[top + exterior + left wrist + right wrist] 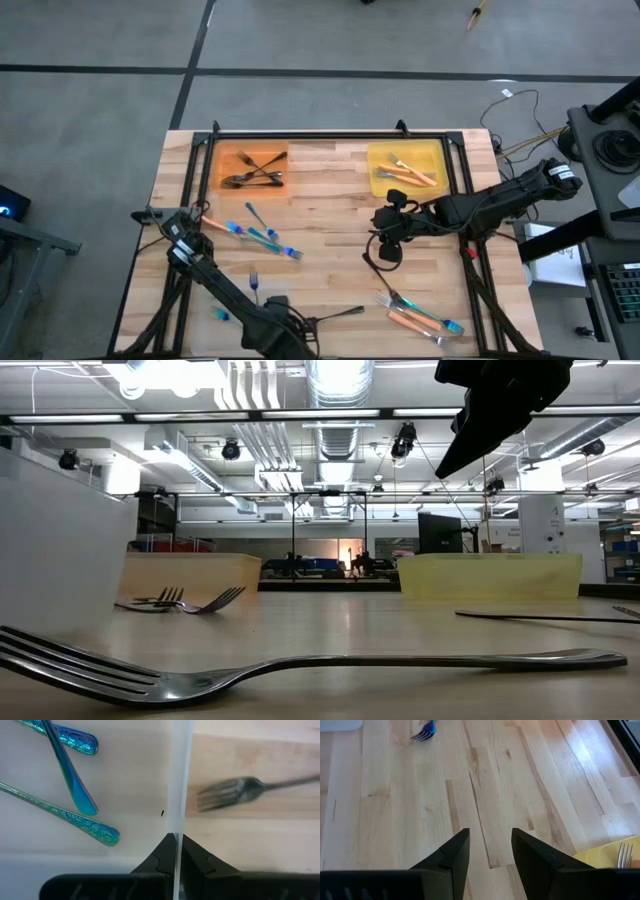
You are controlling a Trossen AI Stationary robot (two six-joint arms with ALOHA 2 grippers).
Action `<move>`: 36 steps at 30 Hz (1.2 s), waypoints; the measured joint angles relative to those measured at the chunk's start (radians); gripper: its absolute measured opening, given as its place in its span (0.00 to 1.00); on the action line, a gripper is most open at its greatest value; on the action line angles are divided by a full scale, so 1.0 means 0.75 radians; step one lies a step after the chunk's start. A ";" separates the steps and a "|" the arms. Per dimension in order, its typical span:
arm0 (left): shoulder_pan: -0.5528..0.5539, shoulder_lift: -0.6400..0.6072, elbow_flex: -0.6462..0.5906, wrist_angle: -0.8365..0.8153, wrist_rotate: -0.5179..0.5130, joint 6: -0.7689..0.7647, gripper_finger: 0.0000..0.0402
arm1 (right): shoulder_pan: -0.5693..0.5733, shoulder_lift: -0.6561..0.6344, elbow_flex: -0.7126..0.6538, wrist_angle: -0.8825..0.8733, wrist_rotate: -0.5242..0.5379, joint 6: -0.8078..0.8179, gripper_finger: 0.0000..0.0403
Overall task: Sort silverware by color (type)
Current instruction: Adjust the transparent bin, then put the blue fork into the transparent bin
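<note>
Clear plastic tray wall (179, 795) is getting pinched by the left gripper (176, 851), with the dark grey metal fork (235, 792) lying crosswise just beyond it, while the right gripper (490, 851) is hovering spread mid-table.

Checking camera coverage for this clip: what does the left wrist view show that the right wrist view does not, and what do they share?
Left wrist only: the left gripper shut on the clear tray's wall, three blue-teal handles inside the tray, and a dark grey fork on the table beyond. Right wrist only: the right gripper open over bare wood, a yellow tray corner holding a fork, and a blue fork. Both show the wooden table.
</note>
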 joint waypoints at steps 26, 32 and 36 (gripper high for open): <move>-0.077 0.000 0.078 -0.118 0.034 0.065 0.05 | 0.000 0.000 0.000 0.001 0.000 0.000 0.34; -0.085 0.000 0.188 -0.286 0.019 0.087 0.19 | 0.000 0.000 0.000 0.001 0.000 0.000 0.34; -0.079 0.000 0.246 -0.413 -0.079 0.145 0.31 | 0.000 0.000 0.000 0.001 0.000 0.000 0.34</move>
